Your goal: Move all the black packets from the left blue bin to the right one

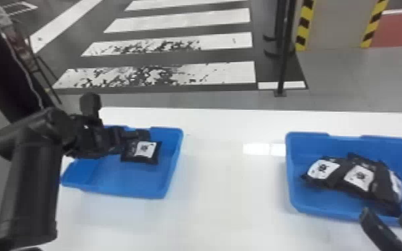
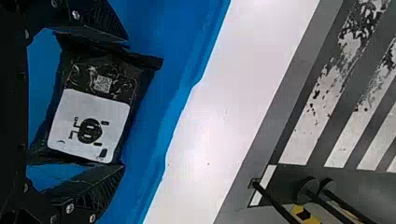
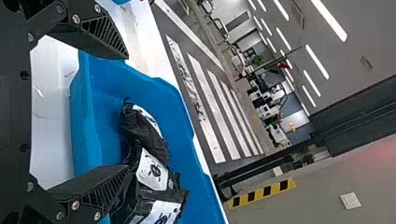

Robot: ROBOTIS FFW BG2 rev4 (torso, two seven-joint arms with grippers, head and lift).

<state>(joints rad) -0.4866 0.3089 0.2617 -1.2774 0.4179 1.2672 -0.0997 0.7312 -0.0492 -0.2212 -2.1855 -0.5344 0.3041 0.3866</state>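
Spread wide and empty, the right gripper (image 1: 385,215) hangs at 4 o'clock in the head view, by the near rim of the right blue bin (image 1: 317,200), where at least 3 black packets (image 1: 359,177) lie heaped. Across the white table (image 1: 217,187), at 8 o'clock, the left gripper (image 2: 123,102) straddles 1 more packet (image 1: 145,150) in the left blue bin (image 1: 123,180), its jaws parted and not clenched; whether either finger touches cannot be told. Likely light and pliable, the pouch's glossy film may slip or crumple; opposite edges, pinched near their middle, look the surest hold. Closing on it and lifting it clear of the rim appears to be next. Beyond, crosswalk stripes (image 1: 223,41) cross the floor toward 12 o'clock.
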